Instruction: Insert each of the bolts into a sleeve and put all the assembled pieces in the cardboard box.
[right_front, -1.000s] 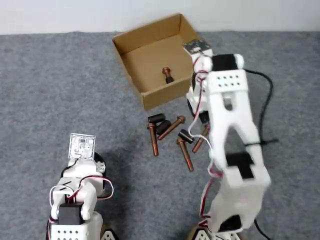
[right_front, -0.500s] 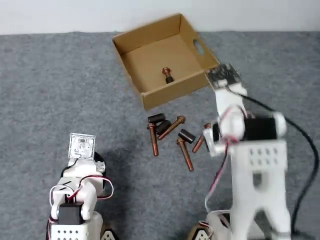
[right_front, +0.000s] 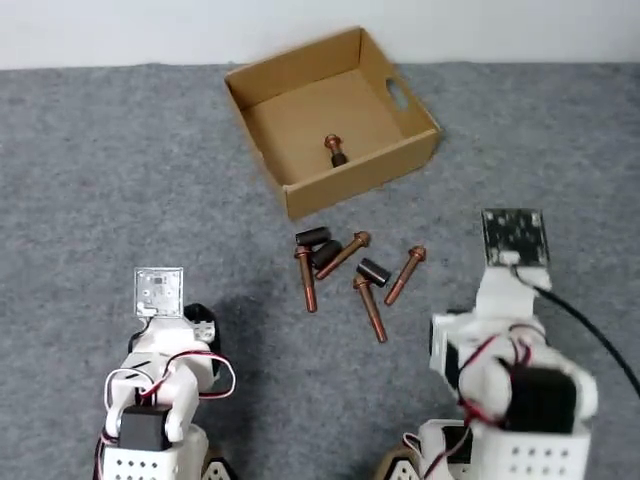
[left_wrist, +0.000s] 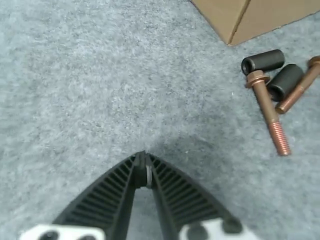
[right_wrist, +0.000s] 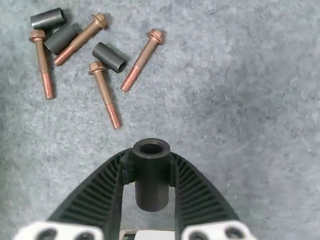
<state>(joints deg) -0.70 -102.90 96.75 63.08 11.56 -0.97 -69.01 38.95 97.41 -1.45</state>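
Observation:
My right gripper (right_wrist: 151, 167) is shut on a black sleeve (right_wrist: 151, 175), held upright with its open bore facing the camera, above the carpet on the near side of the pile. The pile holds several copper bolts (right_front: 369, 308) and three black sleeves (right_front: 373, 271); the right wrist view shows them too, with a bolt (right_wrist: 142, 59) and a sleeve (right_wrist: 109, 57) closest. The cardboard box (right_front: 300, 195) at the back holds one assembled piece (right_front: 335, 150). My left gripper (left_wrist: 145, 167) is shut and empty over bare carpet, well short of two sleeves (left_wrist: 263, 61) and a bolt (left_wrist: 269, 112).
Grey carpet covers the whole table. The left arm (right_front: 165, 370) sits at the near left, the right arm (right_front: 510, 370) at the near right. A corner of the box (left_wrist: 245, 17) shows in the left wrist view. A white wall runs behind the box.
The right arm has swung back from beside the box to the near right of the table. The left arm has barely shifted. The loose bolts and sleeves lie as before.

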